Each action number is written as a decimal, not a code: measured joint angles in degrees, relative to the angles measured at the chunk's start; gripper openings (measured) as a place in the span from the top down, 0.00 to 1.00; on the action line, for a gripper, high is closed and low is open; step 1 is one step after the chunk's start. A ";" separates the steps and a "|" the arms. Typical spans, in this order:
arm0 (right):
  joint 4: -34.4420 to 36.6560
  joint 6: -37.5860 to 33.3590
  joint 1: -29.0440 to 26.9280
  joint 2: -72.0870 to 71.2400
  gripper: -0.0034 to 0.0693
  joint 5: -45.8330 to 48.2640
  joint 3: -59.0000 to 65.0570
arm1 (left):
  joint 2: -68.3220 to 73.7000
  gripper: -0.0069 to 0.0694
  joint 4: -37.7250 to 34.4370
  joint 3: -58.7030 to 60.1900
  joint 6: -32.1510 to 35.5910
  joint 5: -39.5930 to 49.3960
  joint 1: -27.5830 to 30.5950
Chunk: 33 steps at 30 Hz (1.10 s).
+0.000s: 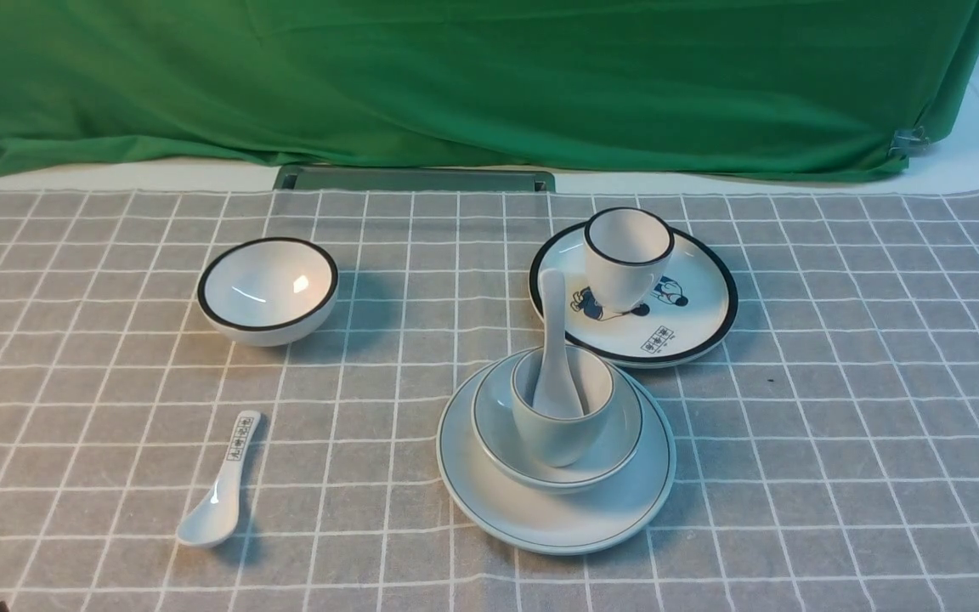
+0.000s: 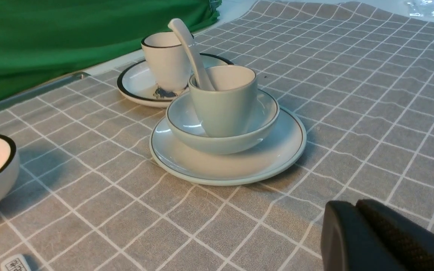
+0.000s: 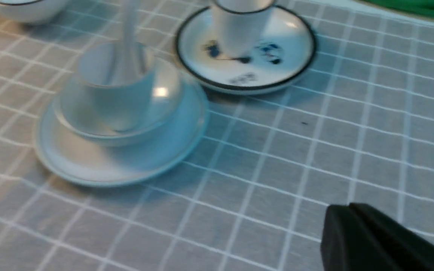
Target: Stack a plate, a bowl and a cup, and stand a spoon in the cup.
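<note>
So the stack sits near the middle of the grey checked tablecloth (image 1: pixel 838 408), front-center: pale plate (image 1: pixel 540 510) w/ thin dark rim line on the bottom, shallow bowl (image 1: pixel 502 438) inside it, plain cup (image 1: pixel 559 438) standing in the bowl, and the glossy white spoon (image 1: pixel 554 348) upright in the cup, handle leaning toward the back.

Just behind and to the right there's the black-rimmed cartoon plate (image 1: pixel 693 319) w/ a black-rimmed cup (image 1: pixel 625 255) on it. Black-rimmed bowl (image 1: pixel 268 289) is well off to the left; printed spoon (image 1: pixel 222 484) lies flat front-left.

Left gripper (image 2: pixel 356 210): only a dark bit shows at the frame corner, touching nothing, fingers look pressed together. Right gripper (image 3: pixel 349 214): same deal, looks closed and empty, though the view's blurry.
</note>
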 joint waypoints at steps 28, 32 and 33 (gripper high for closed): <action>-0.19 2.15 -6.64 -20.13 0.91 -0.14 15.36 | 0.00 0.89 0.00 0.00 0.00 0.68 0.00; -0.19 2.15 -6.64 -20.13 0.89 -0.14 15.36 | 0.00 0.89 0.00 0.00 0.00 0.68 0.00; -0.19 2.15 -6.64 -20.13 0.89 -0.14 15.36 | 0.00 0.89 0.00 0.00 0.00 0.68 0.00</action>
